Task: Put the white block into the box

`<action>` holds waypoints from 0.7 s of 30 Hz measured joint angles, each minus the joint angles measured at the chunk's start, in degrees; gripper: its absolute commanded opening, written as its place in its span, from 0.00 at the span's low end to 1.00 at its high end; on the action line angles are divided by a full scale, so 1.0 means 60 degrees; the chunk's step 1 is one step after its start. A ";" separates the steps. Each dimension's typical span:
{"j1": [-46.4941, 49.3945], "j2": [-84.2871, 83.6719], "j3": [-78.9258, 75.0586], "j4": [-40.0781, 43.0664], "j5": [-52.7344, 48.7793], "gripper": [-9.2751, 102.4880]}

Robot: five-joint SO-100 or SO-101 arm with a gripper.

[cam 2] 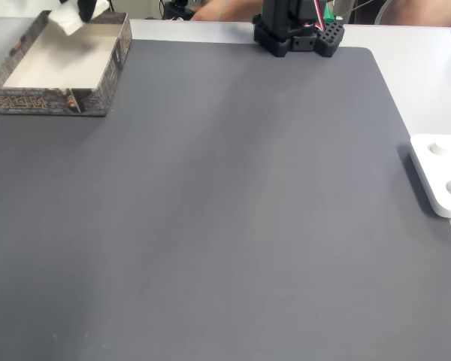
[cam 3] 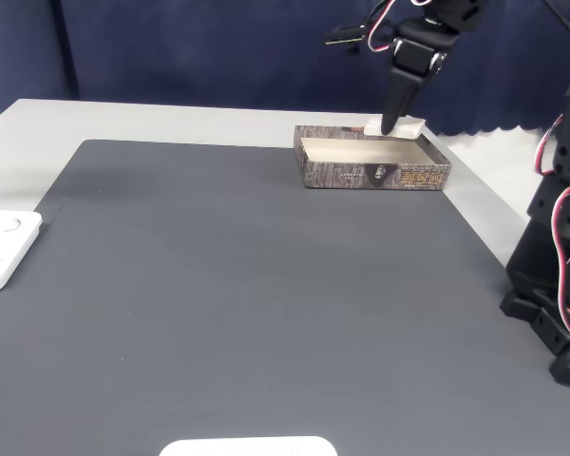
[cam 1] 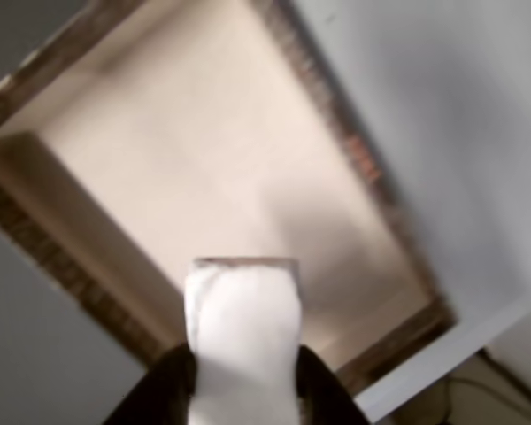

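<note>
The white block [cam 1: 243, 328] is pinched between my gripper's [cam 1: 243, 390] dark fingers and hangs over the pale inside of the box [cam 1: 336, 115], which has a rough brown rim. In a fixed view the box [cam 2: 49, 101] stands at the mat's far left corner, with the block [cam 2: 62, 18] and gripper [cam 2: 85, 10] above its far end. In the other fixed view the gripper [cam 3: 391, 122] points down over the far right of the box [cam 3: 375, 173], with the block [cam 3: 406, 124] at its tips just above the rim.
A dark grey mat [cam 2: 225, 210] covers the table. A flat white plate [cam 2: 440, 177] lies at its right edge, seen in the other fixed view at the left [cam 3: 0, 247]. The arm's base [cam 2: 297, 30] stands at the far edge. Another white piece [cam 3: 247, 446] lies at the near edge.
</note>
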 measured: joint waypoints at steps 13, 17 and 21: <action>-0.0264 -0.0396 0.0015 -0.0542 0.3442 0.10; -0.0366 -0.0659 0.0015 -0.0542 0.3984 0.10; -0.0396 -0.0952 0.0000 -0.0542 0.4146 0.10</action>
